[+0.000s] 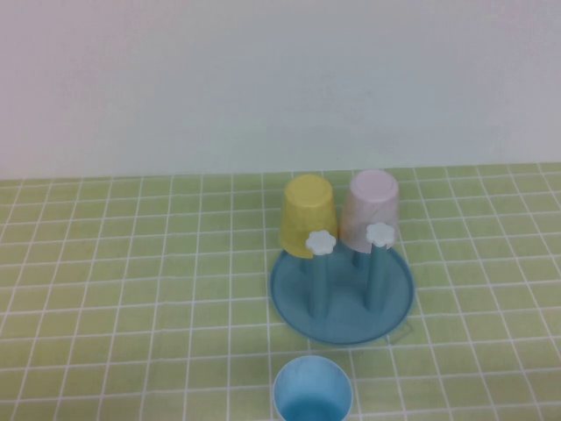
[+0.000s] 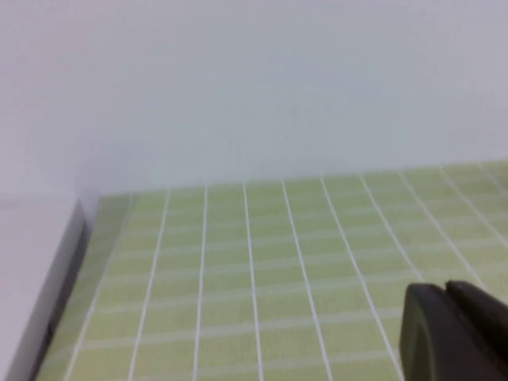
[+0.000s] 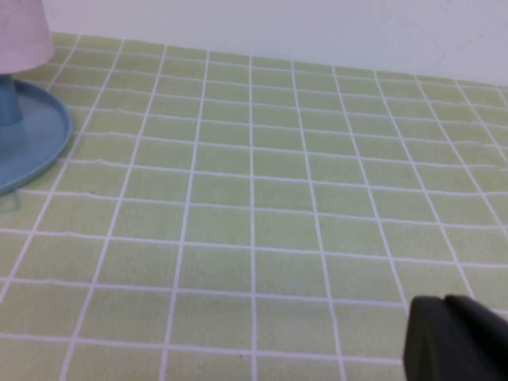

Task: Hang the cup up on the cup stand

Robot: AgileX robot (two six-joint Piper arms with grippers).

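Blue cup (image 1: pixel 313 391) upright before cup stand (image 1: pixel 342 303); left claw (image 2: pixel 456 333), right claw (image 3: pixel 456 340) shut.

Yellow cup (image 1: pixel 308 214) and pink cup (image 1: pixel 372 207) occupy rear posts.

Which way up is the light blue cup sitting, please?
Upright: the light blue cup shows its open mouth, standing on the table before the cup stand.

Light: bright, even, diffuse from above.
Shadows: you see only a faint one beside the cup stand (image 1: pixel 282 303).
Focus: left hand (image 2: pixel 454 333) and right hand (image 3: pixel 456 341) look dark and blurred, close to each wrist lens.
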